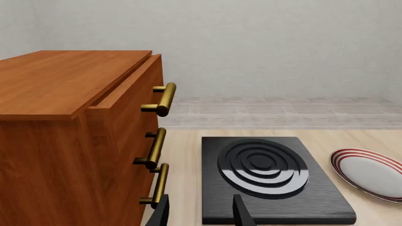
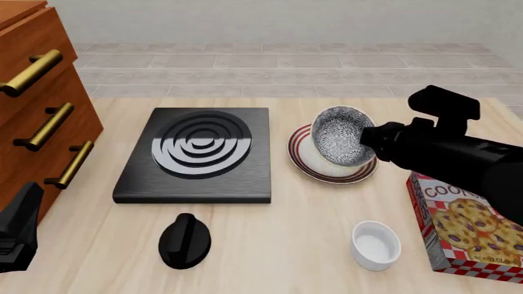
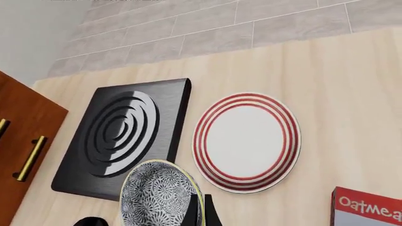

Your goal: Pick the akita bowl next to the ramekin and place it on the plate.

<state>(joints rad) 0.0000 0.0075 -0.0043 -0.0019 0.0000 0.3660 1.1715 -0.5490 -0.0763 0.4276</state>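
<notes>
Two left fingers (image 1: 242,214) stand apart, holding nothing, by the drawers. Front view: right fingers grip the bowl (image 2: 342,136), tilted above the plate (image 2: 304,160); ramekin (image 2: 375,245) at 6 o'clock. Right wrist: bowl's rim pinched.

Light is bright, even and diffuse in all three views, and every render is sharp edge to edge, with no blur, grain or bending at the borders. Shadows on the table (image 2: 270,245) are soft and faint, a pale one hugging the ramekin (image 2: 375,244) and the knob (image 2: 185,241). The one strong highlight is a glossy white sheen across the ringed burner (image 2: 201,144), split by a hard dark edge.
</notes>
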